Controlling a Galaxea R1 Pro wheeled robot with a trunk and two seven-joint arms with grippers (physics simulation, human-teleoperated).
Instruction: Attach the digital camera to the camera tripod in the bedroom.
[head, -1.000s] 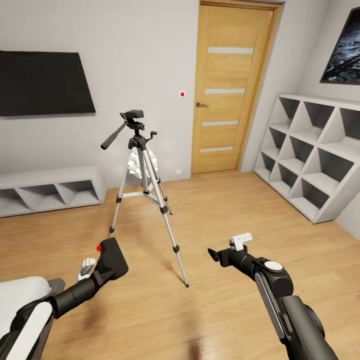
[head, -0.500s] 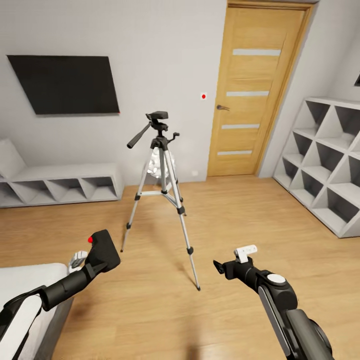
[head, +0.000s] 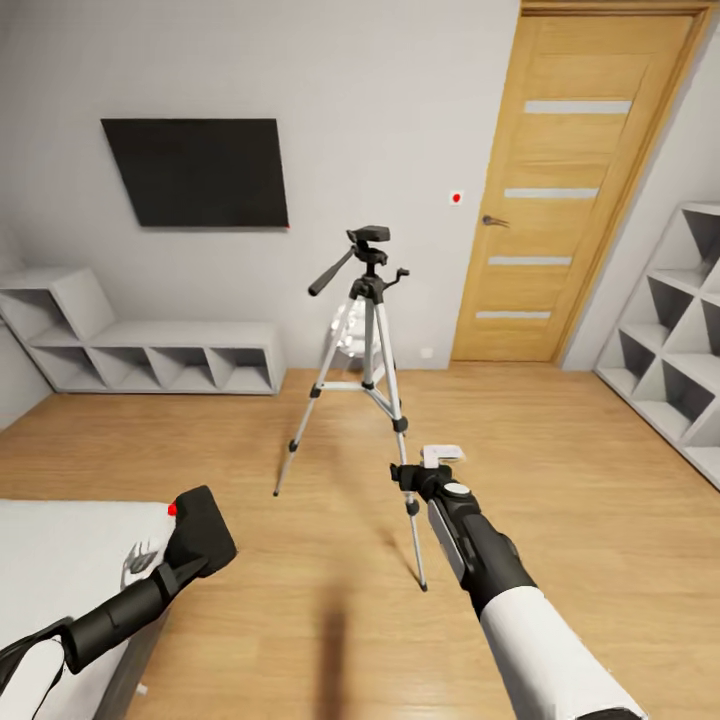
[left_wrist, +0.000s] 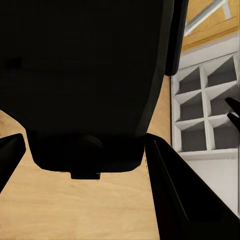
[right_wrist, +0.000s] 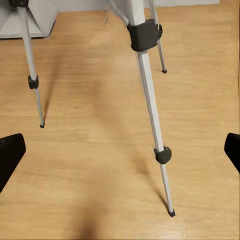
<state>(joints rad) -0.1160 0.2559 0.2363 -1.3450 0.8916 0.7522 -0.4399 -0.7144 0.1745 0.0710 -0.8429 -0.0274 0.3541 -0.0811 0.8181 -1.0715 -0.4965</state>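
Right now my left gripper is clamped on the digital camera, its red button up, low at my left beside a white bed. Ahead, the camera tripod stands on the wood floor before the grey wall, between the wall TV and the wooden door. My right gripper reaches toward the near tripod leg with its fingers spread wide, holding nothing.

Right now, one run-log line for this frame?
left gripper: holding camera | right gripper: open, empty, near tripod | camera: not mounted | tripod: standing on wood floor
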